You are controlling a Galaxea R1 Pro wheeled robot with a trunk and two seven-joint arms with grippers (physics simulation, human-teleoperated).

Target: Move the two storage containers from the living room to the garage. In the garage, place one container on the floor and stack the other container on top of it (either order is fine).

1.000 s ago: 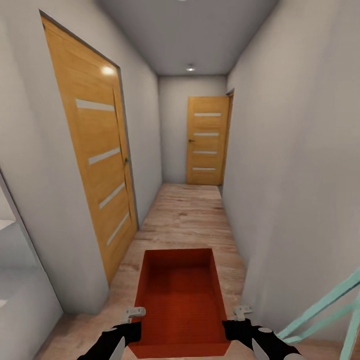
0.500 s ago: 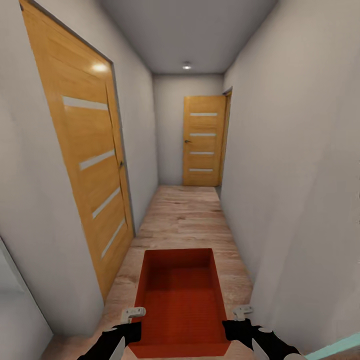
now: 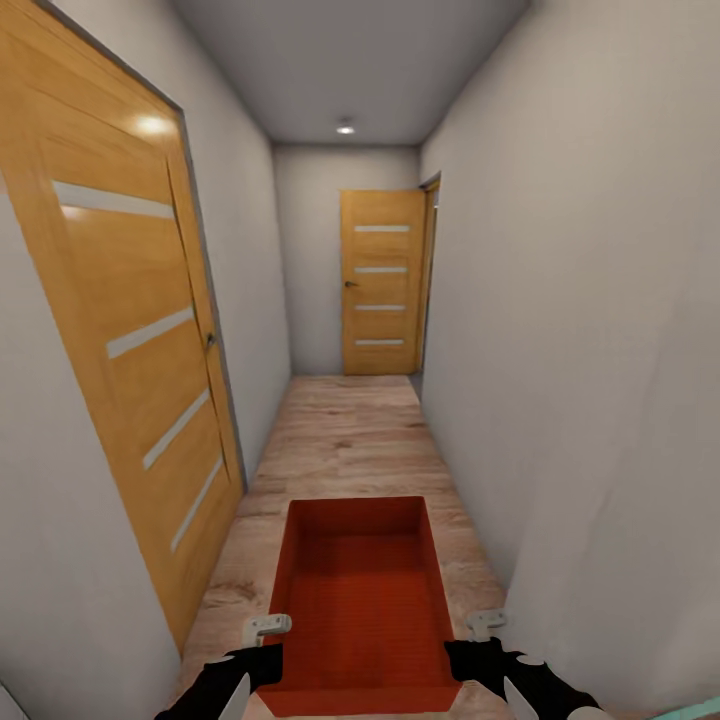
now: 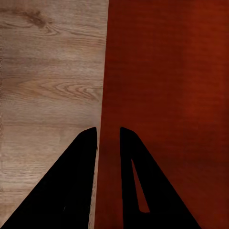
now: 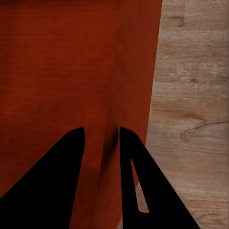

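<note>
One orange-red storage container (image 3: 360,590), topless and empty, is carried low in front of me above the wood-plank floor (image 3: 345,430). My left gripper (image 3: 262,640) is shut on its left wall and my right gripper (image 3: 482,636) on its right wall. In the left wrist view the left gripper (image 4: 108,131) has its two black fingers on either side of the container (image 4: 167,86) wall. In the right wrist view the right gripper (image 5: 101,131) pinches the wall of the container (image 5: 62,62) the same way. The second container is out of view.
I am in a narrow corridor with pale grey walls (image 3: 600,350). A shut wooden door (image 3: 130,350) stands close on the left. Another wooden door (image 3: 382,285) stands open at the far end, with a doorway edge (image 3: 432,270) beside it on the right.
The camera has advanced along the corridor: the left door is nearer and larger, and the teal frame at the lower right has slid almost out of view. Container and grippers keep their place.
</note>
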